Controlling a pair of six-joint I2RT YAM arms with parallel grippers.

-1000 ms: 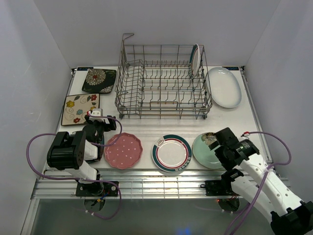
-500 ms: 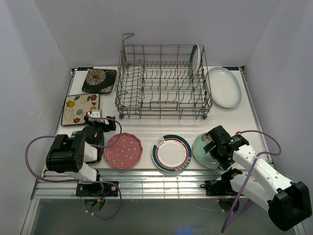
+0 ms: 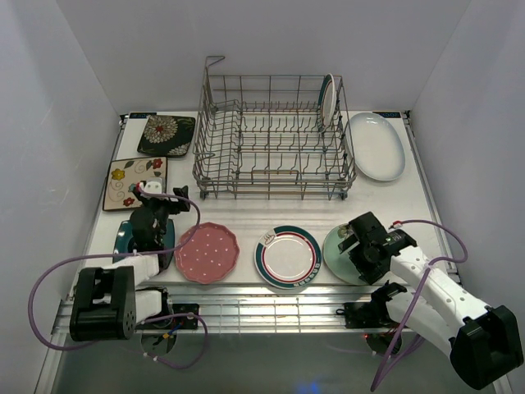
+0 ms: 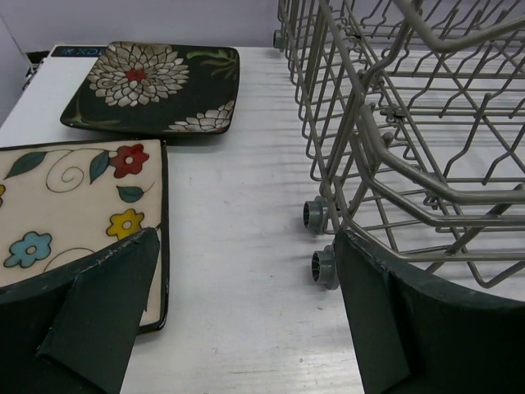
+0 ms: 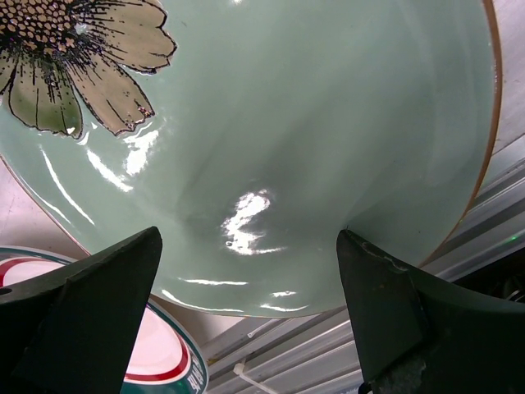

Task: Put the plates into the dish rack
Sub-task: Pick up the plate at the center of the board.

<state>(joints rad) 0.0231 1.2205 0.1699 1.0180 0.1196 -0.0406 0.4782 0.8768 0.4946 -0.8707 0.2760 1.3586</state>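
The grey wire dish rack (image 3: 275,139) stands at the back centre, with one green-rimmed plate (image 3: 328,100) upright at its right end. Along the front lie a dark teal plate (image 3: 121,239), a pink dotted plate (image 3: 207,252), a white green-rimmed plate (image 3: 287,256) and a mint floral plate (image 3: 336,250). My right gripper (image 3: 365,246) hovers open just over the mint plate (image 5: 271,123), its fingertips both inside the near rim. My left gripper (image 3: 152,215) is open above the teal plate, nothing between its fingers (image 4: 98,320), facing the rack's left corner (image 4: 394,164).
A cream floral square plate (image 3: 131,182) (image 4: 74,205) and a black floral square plate (image 3: 166,135) (image 4: 156,86) lie at the back left. A large white oval plate (image 3: 376,145) lies right of the rack. Metal rails (image 3: 262,308) run along the near edge.
My right gripper has slid left over the mint plate and lowered close to it. My left arm has swung, its gripper shifting a little left, uncovering more of the teal plate.
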